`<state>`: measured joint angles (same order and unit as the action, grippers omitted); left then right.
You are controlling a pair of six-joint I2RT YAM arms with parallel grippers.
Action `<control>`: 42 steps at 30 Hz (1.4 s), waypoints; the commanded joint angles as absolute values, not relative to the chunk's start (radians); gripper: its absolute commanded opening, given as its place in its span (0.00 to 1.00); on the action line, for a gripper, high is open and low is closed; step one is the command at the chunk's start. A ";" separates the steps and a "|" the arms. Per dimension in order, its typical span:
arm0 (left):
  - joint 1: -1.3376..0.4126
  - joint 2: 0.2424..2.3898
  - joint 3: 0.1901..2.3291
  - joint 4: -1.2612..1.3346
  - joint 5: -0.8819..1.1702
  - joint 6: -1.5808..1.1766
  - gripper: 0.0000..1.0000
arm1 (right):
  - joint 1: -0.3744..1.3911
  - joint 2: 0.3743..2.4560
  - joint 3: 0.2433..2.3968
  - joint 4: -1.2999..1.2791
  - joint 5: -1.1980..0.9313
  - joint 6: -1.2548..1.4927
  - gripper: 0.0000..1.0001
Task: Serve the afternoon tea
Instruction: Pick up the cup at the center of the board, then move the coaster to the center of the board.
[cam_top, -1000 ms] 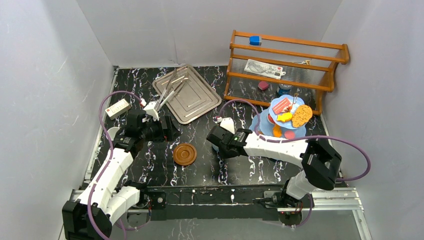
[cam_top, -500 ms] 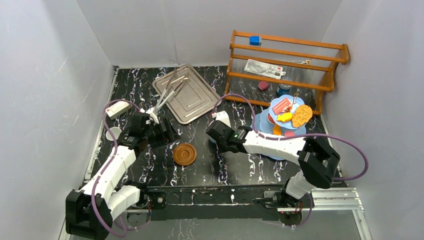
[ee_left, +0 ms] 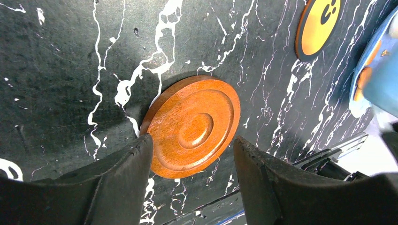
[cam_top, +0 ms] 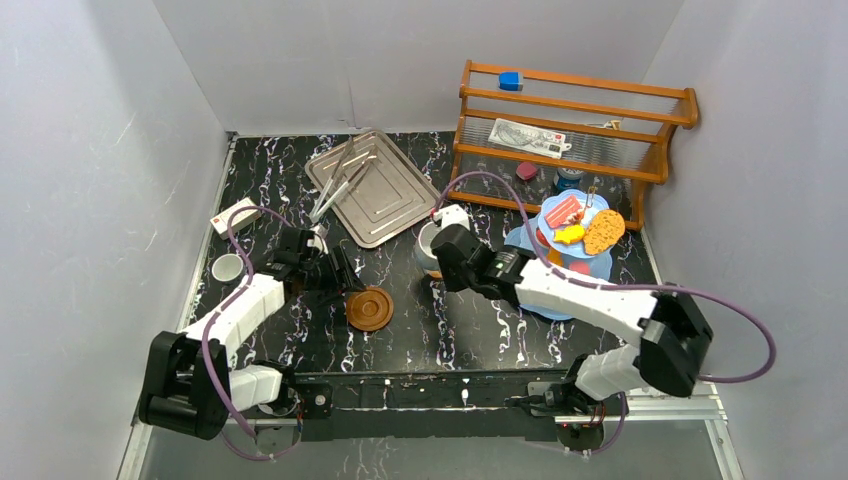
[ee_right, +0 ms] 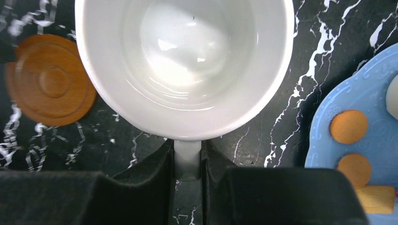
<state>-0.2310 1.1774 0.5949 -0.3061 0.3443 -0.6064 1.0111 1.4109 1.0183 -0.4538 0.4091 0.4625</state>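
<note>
This is a lab's robot test cell. Plain grey panels (cam_top: 90, 150) box in a marbled tabletop (cam_top: 265, 175). The left arm (cam_top: 230, 320) and right arm (cam_top: 580, 290) mount on a metal rail (cam_top: 660, 395).

Even, bright overhead light; glare spots inside glossy white ceramic mug (ee_right: 183, 51); soft shadow beside round brown wooden saucer (ee_left: 192, 126); top view sharp.

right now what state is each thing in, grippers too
right gripper, shut on white mug handle
white mug, upright, empty
left gripper, open, straddling brown saucer
brown saucer, lying flat, not gripped
three-tier stand, upright, pastries on it
grey mug, upright, standing alone
</note>
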 commanded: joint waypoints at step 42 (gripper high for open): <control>-0.334 1.130 0.636 -0.440 -0.119 -0.723 0.64 | 1.009 0.967 0.997 -0.480 0.308 0.475 0.00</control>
